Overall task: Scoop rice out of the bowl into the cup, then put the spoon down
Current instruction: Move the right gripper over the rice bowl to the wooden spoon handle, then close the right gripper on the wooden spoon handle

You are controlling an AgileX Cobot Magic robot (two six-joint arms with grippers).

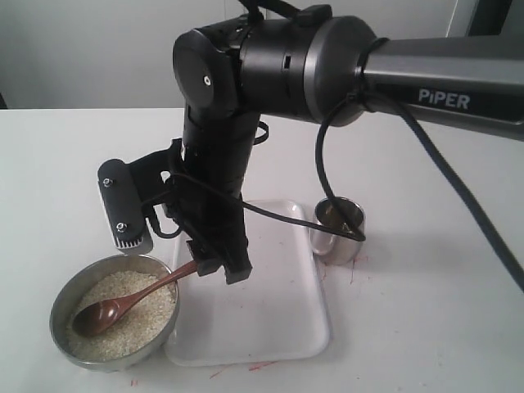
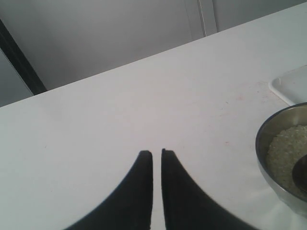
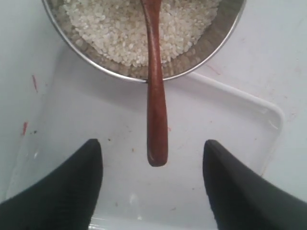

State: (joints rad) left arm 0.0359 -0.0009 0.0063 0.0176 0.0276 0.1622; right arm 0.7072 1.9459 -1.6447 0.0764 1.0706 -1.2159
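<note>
The wide grey bowl [image 1: 59, 318] sits at the front left, filled with rice [image 1: 143, 315]. In it lies the wooden spoon [image 1: 123, 304], its oval end on the grains and its handle leaning over the rim toward the tray. My right gripper [image 1: 221, 270] hangs open just behind the handle's end. In the right wrist view the spoon [image 3: 156, 96] points out of the bowl [image 3: 213, 48] and rice [image 3: 110, 28], its tip level with the open gripper [image 3: 152, 142], touching neither finger. The shiny cup [image 1: 337, 233] stands right of the tray. My left gripper [image 2: 157, 152] is shut and holds nothing, with the bowl [image 2: 268, 139] beside it.
A white plastic tray [image 1: 270, 327] lies between bowl and cup, under my right gripper. Its corner [image 2: 292, 86] shows in the left wrist view. The right arm and its cable reach across from the right, above the cup. Red marks dot the white table.
</note>
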